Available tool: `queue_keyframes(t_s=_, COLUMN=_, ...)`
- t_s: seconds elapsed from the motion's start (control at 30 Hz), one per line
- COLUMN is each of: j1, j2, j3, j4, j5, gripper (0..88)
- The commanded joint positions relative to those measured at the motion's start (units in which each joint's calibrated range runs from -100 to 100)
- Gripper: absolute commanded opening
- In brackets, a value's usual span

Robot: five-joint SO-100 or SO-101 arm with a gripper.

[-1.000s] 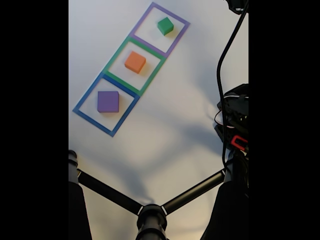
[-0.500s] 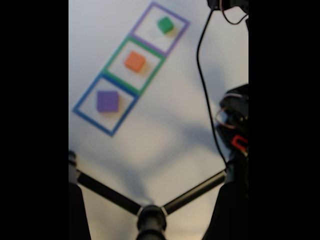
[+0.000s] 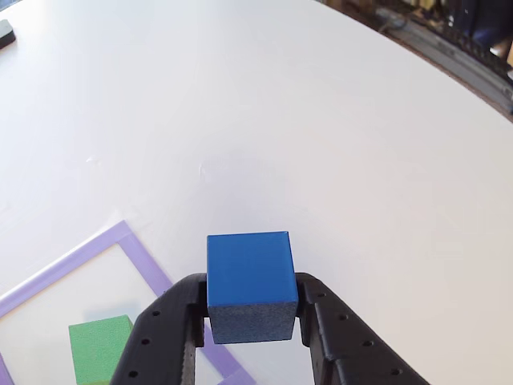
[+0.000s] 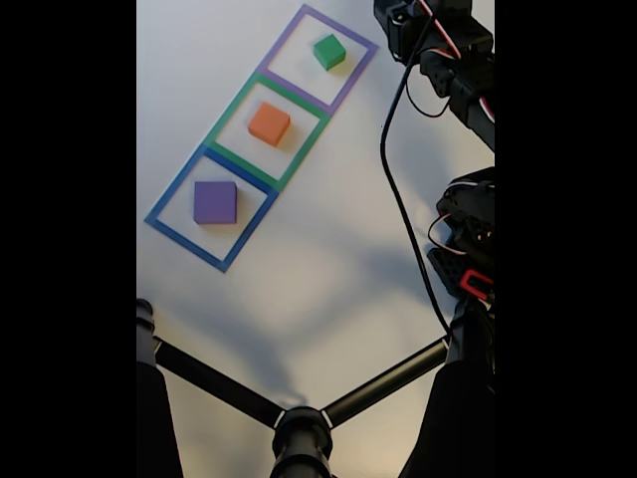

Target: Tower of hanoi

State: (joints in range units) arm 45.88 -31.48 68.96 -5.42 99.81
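Note:
In the other view my gripper (image 3: pixel 252 295) is shut on a blue cube (image 3: pixel 250 273), held above the white table (image 3: pixel 321 144). Below and to its left a green block (image 3: pixel 100 349) lies inside a purple tape frame (image 3: pixel 146 266). The fixed view shows three tape frames in a diagonal row. The purple frame (image 4: pixel 282 40) holds the green block (image 4: pixel 329 51), the green frame (image 4: pixel 234 108) an orange block (image 4: pixel 269 123), and the blue frame (image 4: pixel 176 184) a purple block (image 4: pixel 215 202). My arm (image 4: pixel 438 50) reaches in at the top right, beside the purple frame.
Black stand bars (image 4: pixel 299 428) cross the bottom of the fixed view, and a black cable (image 4: pixel 393 189) hangs along the right side. The table's curved edge (image 3: pixel 449 60) runs along the top right of the other view, and a dark object (image 3: pixel 5 32) sits at its top left.
In the fixed view my arm has swung in at the top right toward the purple frame. The three blocks in the frames have not moved.

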Motion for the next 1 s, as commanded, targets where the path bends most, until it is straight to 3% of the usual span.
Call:
queue_keyframes(t_s=0.0, j1=-3.37, j2=2.88, j3=1.60, j4=-9.92, j5=0.19, gripper=0.4)
queue_keyframes(t_s=0.43, j1=-8.18, j2=24.27, j3=3.05, j4=-35.09, j5=0.19, gripper=0.4)
queue_keyframes(t_s=0.97, j1=-11.99, j2=36.61, j3=0.33, j4=-44.40, j5=0.19, gripper=0.4)
